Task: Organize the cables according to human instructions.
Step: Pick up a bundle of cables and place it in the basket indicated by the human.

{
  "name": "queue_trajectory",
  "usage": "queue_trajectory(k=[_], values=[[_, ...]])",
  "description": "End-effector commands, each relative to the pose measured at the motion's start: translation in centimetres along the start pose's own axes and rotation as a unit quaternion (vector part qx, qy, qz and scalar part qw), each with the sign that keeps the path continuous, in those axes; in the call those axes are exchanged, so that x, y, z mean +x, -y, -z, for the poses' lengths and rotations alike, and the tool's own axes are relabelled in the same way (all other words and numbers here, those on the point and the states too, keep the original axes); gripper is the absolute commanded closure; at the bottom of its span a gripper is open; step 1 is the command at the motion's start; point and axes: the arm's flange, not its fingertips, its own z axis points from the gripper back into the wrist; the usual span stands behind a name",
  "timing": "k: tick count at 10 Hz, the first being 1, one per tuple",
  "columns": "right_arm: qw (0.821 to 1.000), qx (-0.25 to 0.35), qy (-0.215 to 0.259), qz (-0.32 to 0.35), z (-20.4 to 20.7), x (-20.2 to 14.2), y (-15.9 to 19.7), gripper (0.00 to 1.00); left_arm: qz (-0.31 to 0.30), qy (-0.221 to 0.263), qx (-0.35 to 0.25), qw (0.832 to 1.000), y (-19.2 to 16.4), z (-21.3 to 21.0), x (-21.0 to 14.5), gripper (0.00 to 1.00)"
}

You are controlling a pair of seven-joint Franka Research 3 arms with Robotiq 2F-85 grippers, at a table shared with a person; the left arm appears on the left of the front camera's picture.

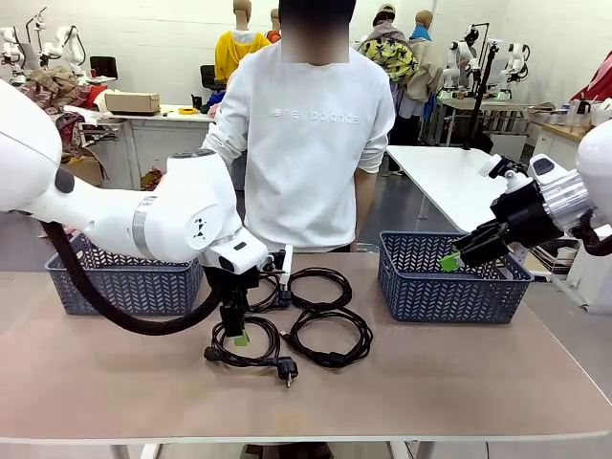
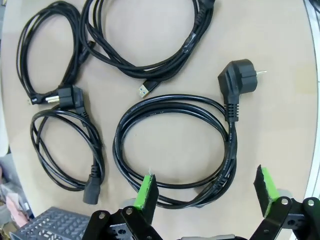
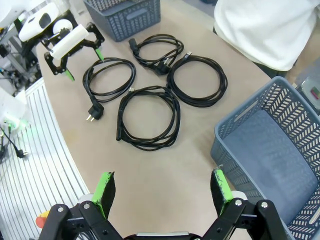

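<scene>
Tan table (image 1: 478, 382), four cables (image 1: 304, 308) lying mid-surface: my left gripper (image 2: 205, 186) is hovering, pads spread wide, directly over the plug-ended coil (image 2: 231, 150), whose near strand is running from pad to pad. My right gripper (image 1: 457, 256), also spread, is hanging well apart beside the right basket (image 1: 449, 287), so left is the nearer arm.

Four black cables (image 1: 325, 308): loose round coils, flat on surface (image 1: 478, 382), clustered frame centre; chunky plugs visible.

White arms (image 1: 115, 215), blk hose (image 1: 96, 296), green-padded hands (image 2: 206, 186)
</scene>
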Motion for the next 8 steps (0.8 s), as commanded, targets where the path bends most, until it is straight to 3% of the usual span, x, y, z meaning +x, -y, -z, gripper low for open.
queue_trajectory(k=[1, 8], values=[[1.000, 0.008, 0.012, -0.010, 0.12, 0.07, 0.40, 0.00, 0.002, 0.002, -0.001, 1.000, -0.52, -0.22, 0.16, 0.00], [1.000, 0.008, 0.012, -0.010, 0.12, 0.07, 0.40, 0.00, 0.009, 0.000, -0.005, 1.000, 0.20, 0.47, 0.79, 0.00]])
